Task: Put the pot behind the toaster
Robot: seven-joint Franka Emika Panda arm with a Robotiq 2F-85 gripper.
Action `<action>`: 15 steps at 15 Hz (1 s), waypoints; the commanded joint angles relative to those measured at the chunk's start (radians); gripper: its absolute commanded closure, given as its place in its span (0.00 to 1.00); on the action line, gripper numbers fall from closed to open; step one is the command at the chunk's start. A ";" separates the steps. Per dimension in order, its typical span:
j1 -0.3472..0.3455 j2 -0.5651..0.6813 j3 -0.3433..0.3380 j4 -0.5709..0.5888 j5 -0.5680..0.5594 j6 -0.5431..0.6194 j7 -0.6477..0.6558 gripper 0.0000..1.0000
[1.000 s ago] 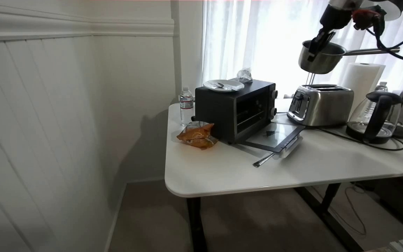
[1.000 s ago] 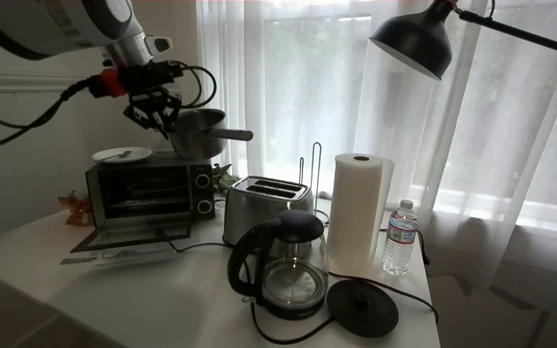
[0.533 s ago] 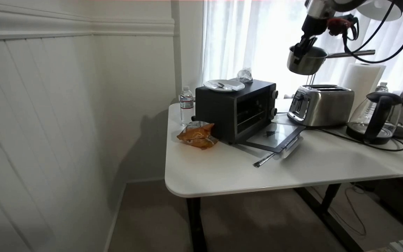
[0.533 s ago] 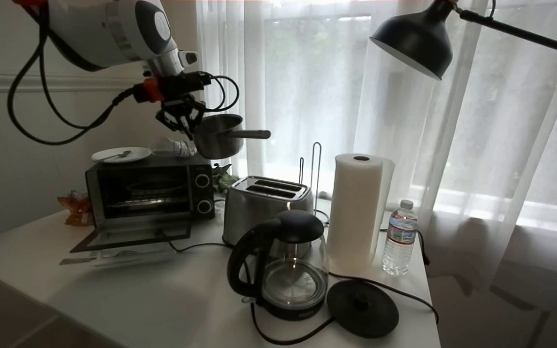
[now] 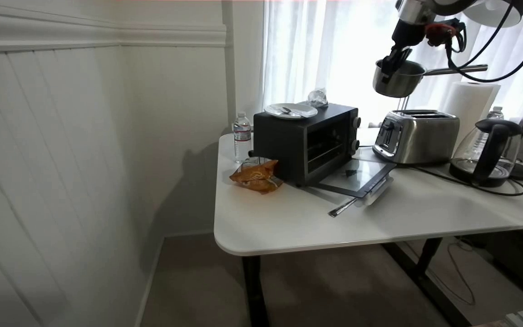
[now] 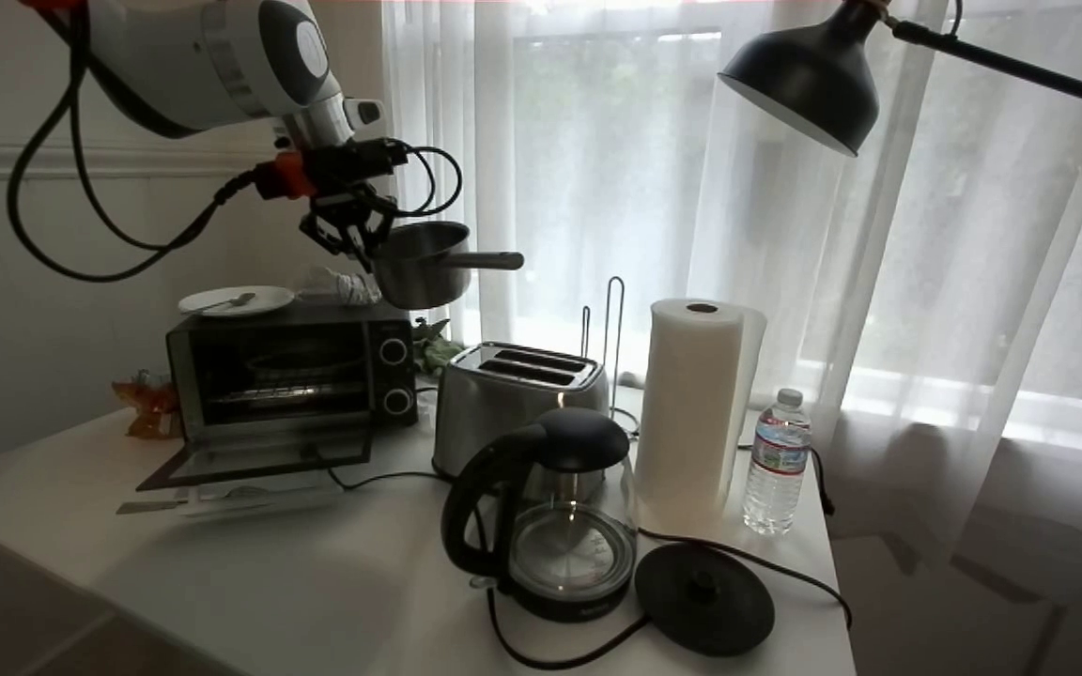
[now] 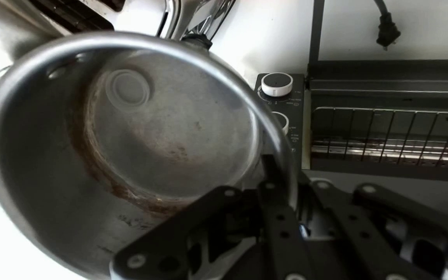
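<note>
The pot is a shiny silver saucepan with a long handle, seen in both exterior views (image 5: 409, 84) (image 6: 424, 277). It hangs in the air, roughly upright, higher than the silver toaster (image 5: 425, 141) (image 6: 494, 413). My gripper (image 5: 388, 75) (image 6: 370, 253) is shut on the pot's rim on the side opposite the handle. In the wrist view the pot (image 7: 193, 116) fills the left half, with its wall between my fingers (image 7: 288, 171). Its inside has brown stains and a small round clear item. The toaster (image 7: 6, 23) shows at the wrist view's upper left, partly covered by the pot.
A black toaster oven (image 5: 284, 145) with its door down stands beside the toaster, a plate (image 6: 239, 300) on top. A glass kettle (image 6: 569, 554), paper towel roll (image 6: 691, 422), wire holder (image 6: 612, 329) and bottle (image 6: 779, 465) stand near the toaster. A lamp (image 6: 809, 80) hangs above.
My gripper carried the pot toward the window, past the toaster oven's end nearest the toaster. Over the last half second it has hardly moved.
</note>
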 commanded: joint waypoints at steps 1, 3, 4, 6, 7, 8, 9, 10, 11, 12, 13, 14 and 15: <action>0.007 0.000 -0.007 0.002 0.002 -0.003 -0.002 0.98; 0.004 0.058 -0.015 0.040 -0.067 0.040 -0.023 0.98; 0.004 0.095 -0.018 0.066 -0.090 0.068 -0.046 0.98; 0.006 0.176 -0.027 0.127 -0.146 0.117 -0.111 0.98; 0.007 0.220 -0.033 0.166 -0.167 0.135 -0.143 0.98; 0.005 0.257 -0.037 0.199 -0.176 0.148 -0.188 0.98; 0.003 0.297 -0.042 0.239 -0.185 0.152 -0.235 0.98; 0.000 0.335 -0.047 0.280 -0.193 0.153 -0.284 0.98; -0.006 0.372 -0.048 0.320 -0.193 0.153 -0.339 0.98; -0.003 0.418 -0.048 0.367 -0.198 0.154 -0.383 0.98; -0.005 0.457 -0.049 0.411 -0.201 0.152 -0.430 0.98; -0.008 0.493 -0.048 0.456 -0.202 0.147 -0.480 0.98; -0.011 0.524 -0.048 0.492 -0.207 0.145 -0.529 0.98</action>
